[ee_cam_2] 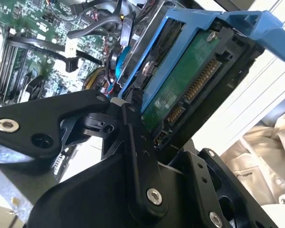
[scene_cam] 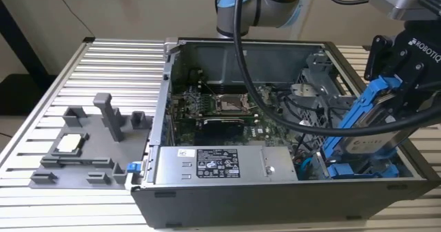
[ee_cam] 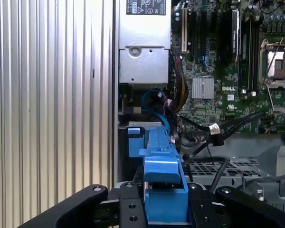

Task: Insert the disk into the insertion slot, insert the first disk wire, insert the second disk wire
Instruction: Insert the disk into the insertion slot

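Note:
My gripper [scene_cam: 391, 104] is shut on the disk [scene_cam: 372, 136], a silver-grey drive in a bright blue carrier [scene_cam: 362, 105]. It hangs steeply tilted over the open computer case at the exterior view's right, its lower end down among blue parts [scene_cam: 348, 170] in the case's corner. The second wrist view looks at the disk's green underside and connector [ee_cam_2: 183, 90] between the black fingers [ee_cam_2: 133, 142]. In the first wrist view the carrier [ee_cam: 164, 187] sits in the gripper [ee_cam: 165, 205], over the blue insertion slot. A loose black wire with a connector end [ee_cam: 213, 134] lies close by.
A grey power-supply box [scene_cam: 214, 165] fills the case's front. Behind it lies the green motherboard [scene_cam: 206, 105] with its square socket [scene_cam: 233, 104]. A grey fixture plate [scene_cam: 82, 144] rests on the ribbed metal table [scene_cam: 103, 66] at the exterior view's left. The arm's black cable [scene_cam: 276, 116] drapes across the case.

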{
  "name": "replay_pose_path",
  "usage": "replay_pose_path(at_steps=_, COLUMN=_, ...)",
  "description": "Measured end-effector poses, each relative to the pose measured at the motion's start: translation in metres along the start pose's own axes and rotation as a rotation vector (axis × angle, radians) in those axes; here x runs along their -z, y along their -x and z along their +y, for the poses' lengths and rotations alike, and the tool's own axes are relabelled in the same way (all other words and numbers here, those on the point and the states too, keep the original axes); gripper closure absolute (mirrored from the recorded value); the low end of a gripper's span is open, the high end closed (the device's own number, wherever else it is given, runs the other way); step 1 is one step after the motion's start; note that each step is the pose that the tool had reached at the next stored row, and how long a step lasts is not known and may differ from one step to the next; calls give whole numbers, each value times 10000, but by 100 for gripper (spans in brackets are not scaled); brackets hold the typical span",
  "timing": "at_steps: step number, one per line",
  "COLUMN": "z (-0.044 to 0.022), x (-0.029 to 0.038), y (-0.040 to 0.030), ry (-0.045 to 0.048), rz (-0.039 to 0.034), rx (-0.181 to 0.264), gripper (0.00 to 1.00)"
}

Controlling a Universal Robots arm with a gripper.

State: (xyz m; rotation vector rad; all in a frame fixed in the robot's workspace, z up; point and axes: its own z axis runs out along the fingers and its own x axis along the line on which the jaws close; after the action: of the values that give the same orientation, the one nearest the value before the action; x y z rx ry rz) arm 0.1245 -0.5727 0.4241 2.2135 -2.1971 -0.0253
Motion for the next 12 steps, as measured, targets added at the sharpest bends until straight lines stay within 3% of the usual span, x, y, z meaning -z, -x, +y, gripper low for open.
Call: replay_pose_path(at_steps=12, z=-31, x=-86, y=0, ry=-1, rz=-5, rx=112, gripper=67)
